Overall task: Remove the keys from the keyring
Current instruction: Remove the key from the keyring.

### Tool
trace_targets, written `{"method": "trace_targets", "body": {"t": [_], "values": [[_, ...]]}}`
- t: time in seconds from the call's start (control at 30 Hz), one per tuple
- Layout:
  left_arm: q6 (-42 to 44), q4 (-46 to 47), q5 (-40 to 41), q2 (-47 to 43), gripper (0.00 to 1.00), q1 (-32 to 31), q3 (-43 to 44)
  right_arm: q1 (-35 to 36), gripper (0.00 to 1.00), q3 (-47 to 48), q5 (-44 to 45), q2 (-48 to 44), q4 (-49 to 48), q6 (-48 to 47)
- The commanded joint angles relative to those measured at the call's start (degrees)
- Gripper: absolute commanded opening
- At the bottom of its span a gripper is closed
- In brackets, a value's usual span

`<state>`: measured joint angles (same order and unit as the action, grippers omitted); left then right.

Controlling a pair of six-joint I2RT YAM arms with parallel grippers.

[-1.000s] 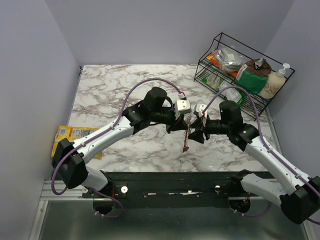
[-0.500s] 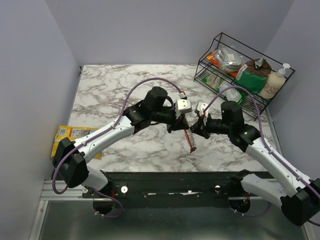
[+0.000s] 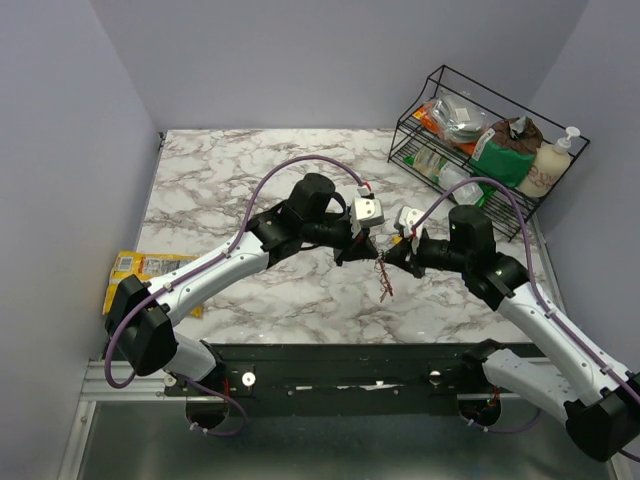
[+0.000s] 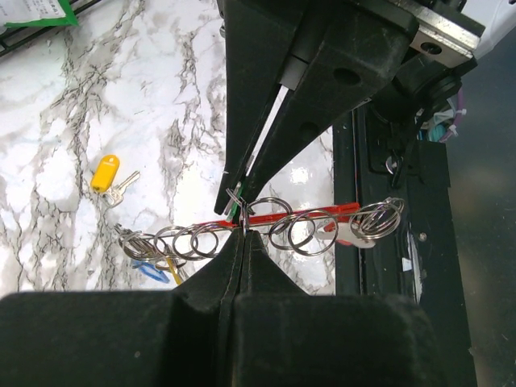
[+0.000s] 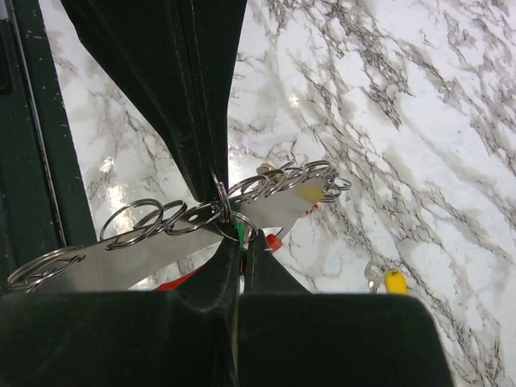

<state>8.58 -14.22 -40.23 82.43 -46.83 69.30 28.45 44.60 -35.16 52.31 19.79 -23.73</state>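
1. The left gripper (image 4: 243, 242) is pinched fully shut on the keyring (image 4: 339, 211), gripping its bar near the middle and holding it up above the table (image 3: 220, 190).
2. The right gripper (image 5: 235, 242) is also closed tight and meets the left one nose to nose at the same spot. It seems to have the green key (image 5: 239, 232) by its tag, though the fingers hide most of it, so we cannot rule out that it holds only a split ring.
3. The keyring's long axis runs crosswise to both sets of fingers. Split rings (image 4: 294, 230) are strung along either side of the pinch, and the remaining keys (image 4: 153, 270) are bunched at one end.
4. Neither arm is nearer, since both are touching it. We judge that the right must draw its key along the bar toward an end, not straight away.
5. One yellow key (image 4: 106, 175) lies loose on the table, well apart.
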Motion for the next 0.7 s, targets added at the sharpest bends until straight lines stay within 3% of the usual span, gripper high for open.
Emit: {"method": "trace_targets", "body": {"t": [0.0,0.67], "values": [[1.3,1.7,-1.3,-0.5,0.00,0.2,-0.1,0.3,0.01,0.0,1.9,-1.1,0.6,-1.6],[4.4,-0.4,-2.0,-1.6,0.00,-1.2,-1.2,0.4,0.01,6.2,11.2,-2.4,8.0,-8.6]]}}
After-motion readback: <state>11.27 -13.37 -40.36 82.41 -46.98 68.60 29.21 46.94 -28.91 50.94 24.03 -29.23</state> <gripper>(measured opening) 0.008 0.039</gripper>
